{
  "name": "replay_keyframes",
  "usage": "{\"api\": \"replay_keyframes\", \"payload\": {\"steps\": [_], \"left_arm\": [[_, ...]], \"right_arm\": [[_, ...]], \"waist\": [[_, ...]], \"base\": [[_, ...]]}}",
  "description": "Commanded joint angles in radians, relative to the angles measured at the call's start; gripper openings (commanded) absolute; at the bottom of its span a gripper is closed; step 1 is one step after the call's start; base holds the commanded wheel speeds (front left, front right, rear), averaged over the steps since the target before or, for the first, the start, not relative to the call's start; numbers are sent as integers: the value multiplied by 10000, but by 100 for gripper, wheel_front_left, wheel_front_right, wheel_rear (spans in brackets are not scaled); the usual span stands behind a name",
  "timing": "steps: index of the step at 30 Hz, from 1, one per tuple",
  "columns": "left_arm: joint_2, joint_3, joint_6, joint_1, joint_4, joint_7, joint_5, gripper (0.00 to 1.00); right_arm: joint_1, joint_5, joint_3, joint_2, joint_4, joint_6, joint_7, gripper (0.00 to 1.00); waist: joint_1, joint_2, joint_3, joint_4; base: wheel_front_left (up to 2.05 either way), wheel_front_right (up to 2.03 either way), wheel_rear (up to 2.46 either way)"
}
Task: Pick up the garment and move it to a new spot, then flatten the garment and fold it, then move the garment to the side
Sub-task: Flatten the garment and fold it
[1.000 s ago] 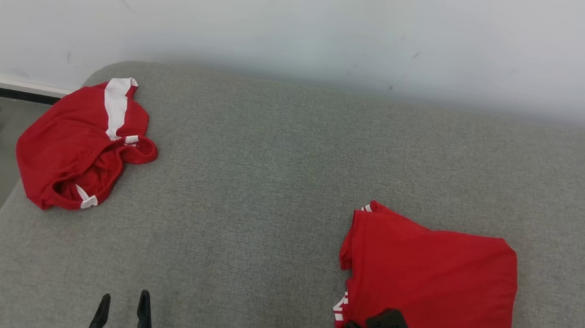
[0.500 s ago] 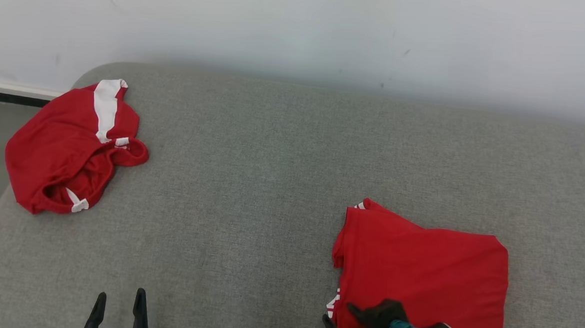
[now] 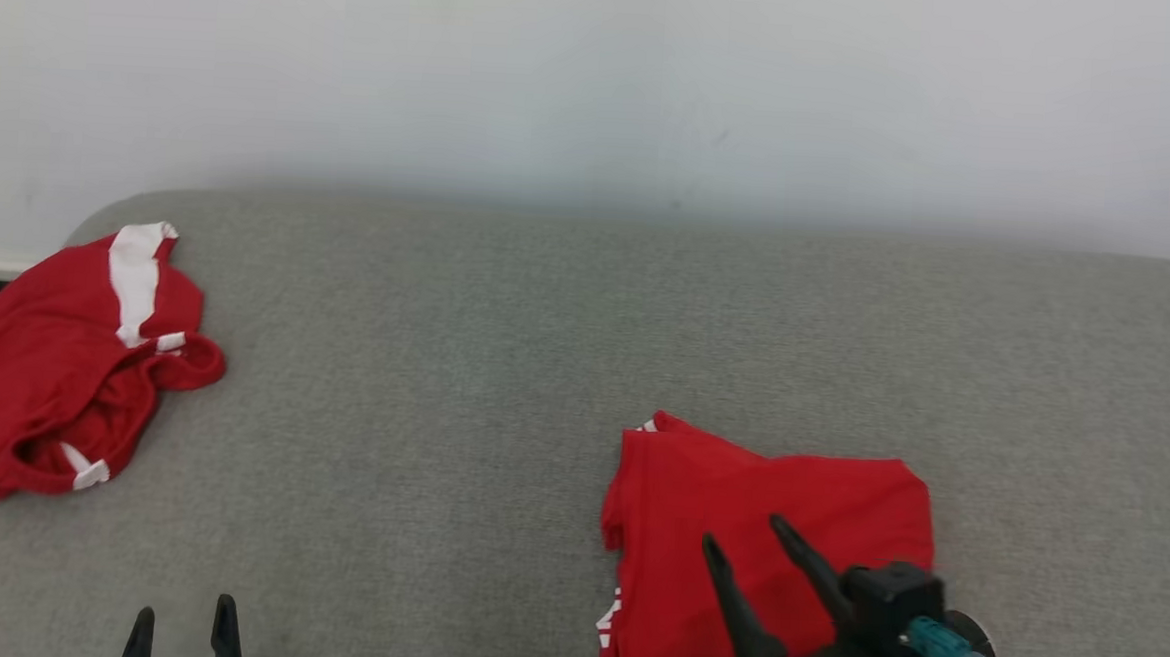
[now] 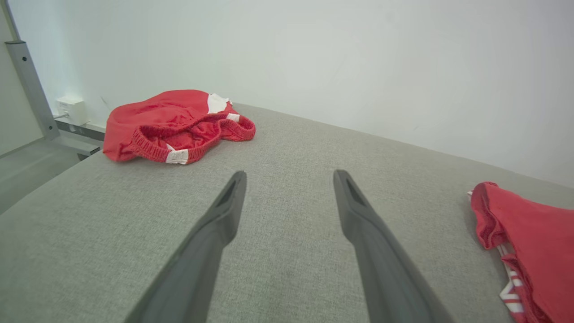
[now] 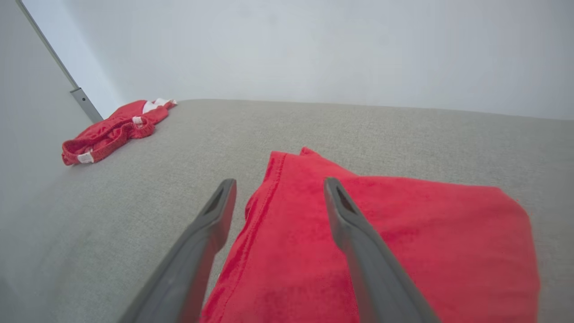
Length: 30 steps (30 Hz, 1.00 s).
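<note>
Standing apart and empty, the tapered dark fingers of the right gripper hang over the folded red garment, a soft flat rectangle at the near right of the grey woven cushion. The left gripper holds its fingers apart too, over bare fabric. A crumpled red-and-white garment lies far left, below a plain white wall.

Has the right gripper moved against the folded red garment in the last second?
Yes. The right gripper has opened and left the folded red garment's near left corner; its fingertips now show over the garment's middle in the head view.
</note>
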Motion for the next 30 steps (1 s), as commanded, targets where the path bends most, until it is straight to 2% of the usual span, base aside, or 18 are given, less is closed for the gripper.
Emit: {"api": "replay_keyframes", "payload": {"steps": [1, 9, 16, 23, 30], "left_arm": [[-18, 32, 22, 68, -49, -32, 102, 100], [-25, 190, 53, 74, -121, -32, 202, 100], [-24, 218, 123, 144, -26, -32, 325, 100], [-27, 167, 196, 256, 212, -32, 879, 100], [-26, 365, 233, 403, 516, -32, 1049, 100]], "right_arm": [[105, 14, -62, 10, -71, -25, -77, 100], [332, -372, -1500, 7, -544, -25, -552, 100], [139, -528, -1958, -360, -332, -25, -1312, 100], [50, -331, -1810, -1194, 552, -25, -2056, 100], [-93, 95, -1628, -1508, 1500, -25, -2532, 100]], "waist": [[0, 0, -212, -402], [0, 0, -349, -1124], [0, 0, -527, -1541], [0, 0, -792, -1874], [0, 0, -979, -2072]], "base": [[0, 0, 0], [0, 0, 0], [0, 0, 0], [0, 0, 0], [0, 0, 0]]}}
